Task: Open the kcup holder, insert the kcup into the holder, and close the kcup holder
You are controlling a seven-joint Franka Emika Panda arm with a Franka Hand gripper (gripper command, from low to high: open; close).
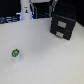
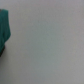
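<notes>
Standing alone on the pale table [image 1: 45,60] toward the exterior view's left and near edge, the kcup [image 1: 16,53], a tiny white pod with a green round top, sits upright and well apart from everything else. At the far edge, a white bottle-like post [image 1: 24,11] rises among blurred dark clutter. Further toward the exterior view's right and far side sits the kcup holder [image 1: 63,24], a black boxy unit whose two stacked fronts carry pale labels; both fronts look flush, so the drawer appears not yet opened.

The gripper's teal fingers show at the top of the exterior view, left of the holder, and its jaws are wide open. The wrist view shows only bare pale tabletop with a teal gripper finger [image 2: 4,30] at the left edge.

The coming move likely turns on one gap: pod and holder lie well apart on a diagonal across the table, with the holder's fronts facing roughly toward the near side.
</notes>
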